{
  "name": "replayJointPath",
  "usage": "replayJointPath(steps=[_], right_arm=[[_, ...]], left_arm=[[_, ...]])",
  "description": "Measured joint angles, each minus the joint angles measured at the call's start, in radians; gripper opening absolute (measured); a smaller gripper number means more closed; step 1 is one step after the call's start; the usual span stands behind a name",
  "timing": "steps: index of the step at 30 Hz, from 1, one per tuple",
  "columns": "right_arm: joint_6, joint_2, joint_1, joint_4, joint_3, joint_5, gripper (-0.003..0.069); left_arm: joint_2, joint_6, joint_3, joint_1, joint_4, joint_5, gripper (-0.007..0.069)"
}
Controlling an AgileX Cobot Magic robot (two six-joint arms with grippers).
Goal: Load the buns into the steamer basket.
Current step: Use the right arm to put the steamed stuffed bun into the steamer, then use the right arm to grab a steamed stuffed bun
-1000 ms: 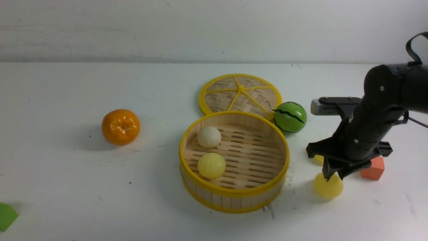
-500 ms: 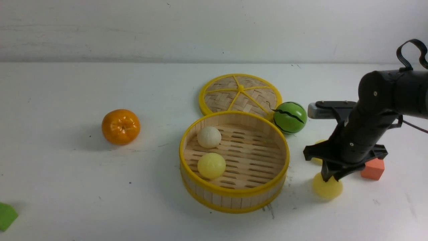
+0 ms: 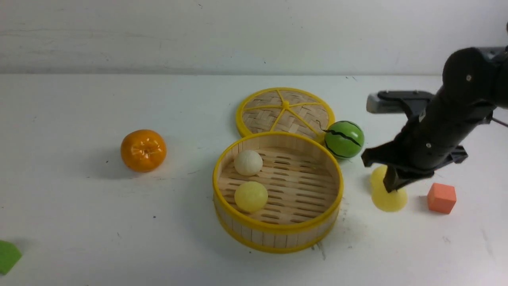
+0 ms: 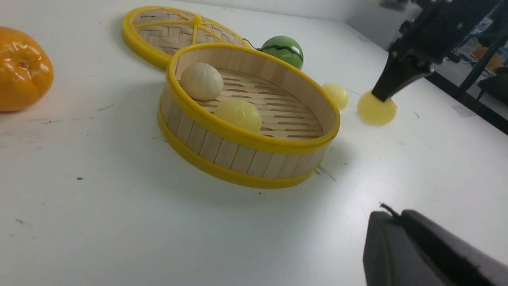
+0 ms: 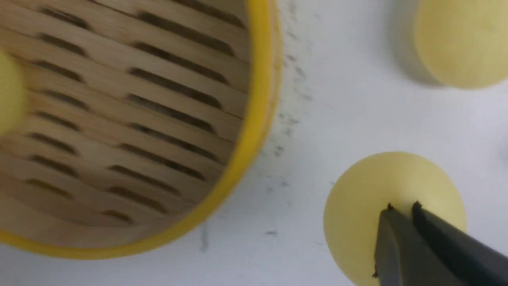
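Pinching a pale yellow bun (image 3: pixel 391 202) by its top, the closed right gripper (image 3: pixel 391 187) hangs just right of the steamer basket (image 3: pixel 278 230); delivery should run leftward, over the rim.

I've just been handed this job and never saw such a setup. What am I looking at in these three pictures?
It is a robot with two arms. The wide picture looks forward from between them; the other two come from cameras on each wrist. On the white table stand a bamboo basket holding a white bun and a yellow bun, its lid behind, a watermelon ball, an orange, an orange block and a green scrap. The right tool is shut, pinching the top of a third bun beside the basket; a fourth bun lies just beyond it. The left tool, seen only in its own wrist picture, is shut and empty.
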Motion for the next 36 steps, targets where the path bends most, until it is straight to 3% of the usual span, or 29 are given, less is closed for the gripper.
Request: replayJointPath(steps=[6, 15, 17, 21, 22, 25, 27, 32, 35, 36], right_arm=[[-0.025, 0.068, 0.115, 0.055, -0.197, -0.020, 0.0003], [-0.028, 0.364, 0.136, 0.082, -0.418, -0.054, 0.0045], [-0.028, 0.406, 0.136, 0.097, -0.445, -0.054, 0.0085], [-0.028, 0.453, 0.136, 0.102, -0.497, -0.041, 0.0316], [-0.028, 0.453, 0.136, 0.102, -0.499, -0.038, 0.0328], [-0.023, 0.437, 0.133, 0.100, -0.562, 0.067, 0.0486], [-0.026, 0.400, 0.126, 0.080, -0.592, 0.154, 0.0533], [-0.015, 0.276, 0.080, -0.102, -0.604, 0.274, 0.0496], [0.041, 0.243, 0.024, -0.186, -0.564, 0.275, 0.0419], [0.072, 0.241, -0.027, -0.209, -0.509, 0.276, 0.0347]], left_arm=[[0.000, 0.000, 0.000, 0.000, 0.000, 0.000, 0.0023], [0.000, 0.000, 0.000, 0.000, 0.000, 0.000, 0.0034], [0.000, 0.000, 0.000, 0.000, 0.000, 0.000, 0.0037], [0.000, 0.000, 0.000, 0.000, 0.000, 0.000, 0.0039], [0.000, 0.000, 0.000, 0.000, 0.000, 0.000, 0.0039], [0.000, 0.000, 0.000, 0.000, 0.000, 0.000, 0.0043], [0.000, 0.000, 0.000, 0.000, 0.000, 0.001, 0.0046], [0.000, 0.000, 0.000, 0.000, 0.000, 0.001, 0.0052], [0.000, 0.000, 0.000, 0.000, 0.000, 0.001, 0.0055], [0.000, 0.000, 0.000, 0.000, 0.000, 0.001, 0.0057]])
